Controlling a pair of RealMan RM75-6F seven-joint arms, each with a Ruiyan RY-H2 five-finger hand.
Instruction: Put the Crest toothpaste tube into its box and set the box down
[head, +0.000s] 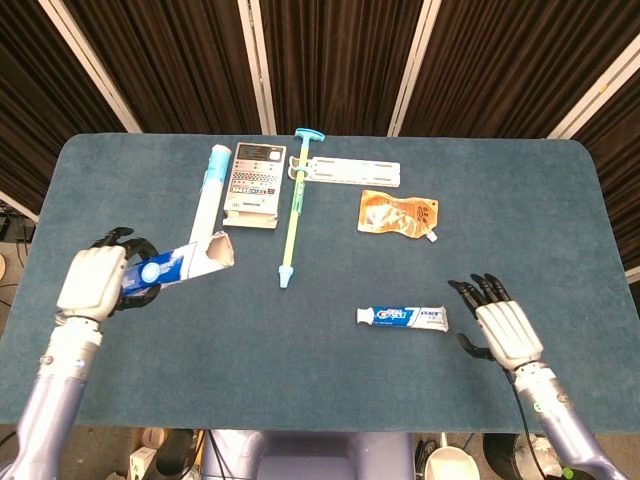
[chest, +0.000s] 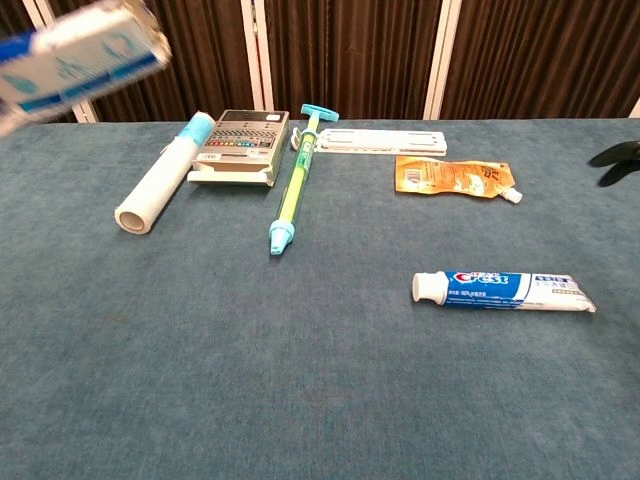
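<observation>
My left hand (head: 92, 283) grips one end of the blue and white toothpaste box (head: 184, 263) and holds it lifted over the table's left side, its open end toward the right. In the chest view the box (chest: 80, 55) shows blurred at the top left. The Crest toothpaste tube (head: 402, 317) lies flat on the cloth, cap to the left, also in the chest view as the tube (chest: 503, 289). My right hand (head: 505, 332) hovers just right of the tube with fingers spread, holding nothing. Only its dark fingertips (chest: 618, 156) show in the chest view.
At the back lie a white roll with a blue end (head: 206, 203), a calculator-like box (head: 252, 181), a long green syringe-shaped tool (head: 293, 207), a white strip (head: 352, 171) and an orange pouch (head: 399, 215). The blue-green cloth (head: 330, 380) covers the table.
</observation>
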